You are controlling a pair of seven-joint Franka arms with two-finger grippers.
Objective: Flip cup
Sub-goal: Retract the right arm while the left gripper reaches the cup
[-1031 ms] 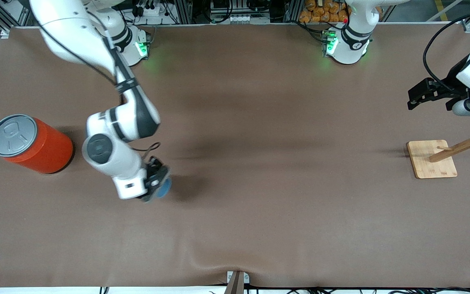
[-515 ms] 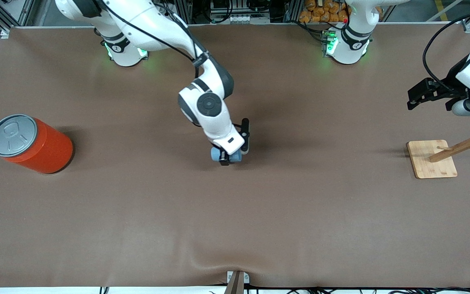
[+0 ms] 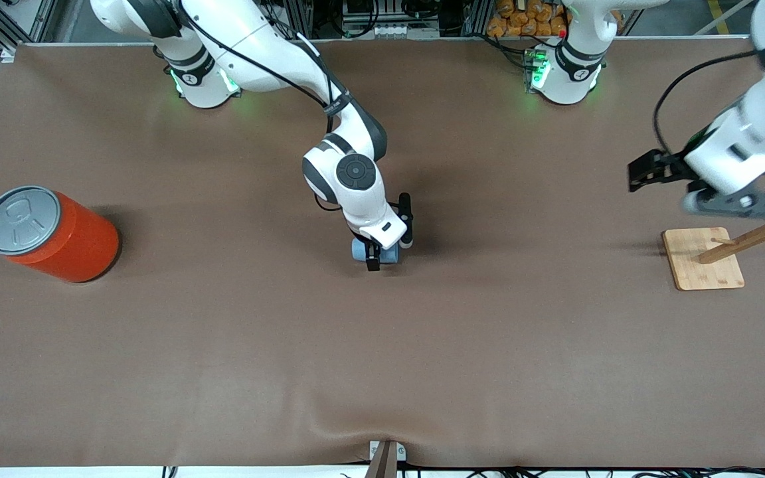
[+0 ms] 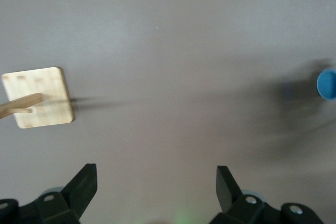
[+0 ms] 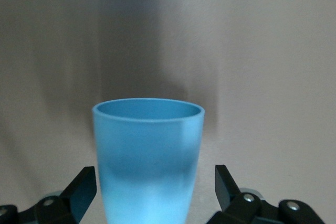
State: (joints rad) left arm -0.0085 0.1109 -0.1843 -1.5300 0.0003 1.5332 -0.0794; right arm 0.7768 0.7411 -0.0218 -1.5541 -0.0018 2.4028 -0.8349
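Observation:
The light-blue cup (image 3: 360, 251) is at the middle of the table, under my right hand. In the right wrist view the cup (image 5: 148, 156) fills the space between the fingers, its open mouth pointing to the top of the picture. My right gripper (image 3: 386, 252) is open, with a finger (image 5: 84, 187) on either side of the cup and a gap on both sides. My left gripper (image 3: 655, 174) is open and empty over the table beside the wooden rack; its fingers (image 4: 84, 182) stand wide apart. The cup also shows small in the left wrist view (image 4: 327, 83).
A large orange can (image 3: 50, 232) with a grey pull-tab lid stands at the right arm's end of the table. A wooden peg rack on a square base (image 3: 702, 259) stands at the left arm's end, also in the left wrist view (image 4: 37, 98).
My right arm brought the cup from beside the orange can to the table's middle and has nearly stopped there. My left arm has moved slightly toward the middle, near the wooden rack.

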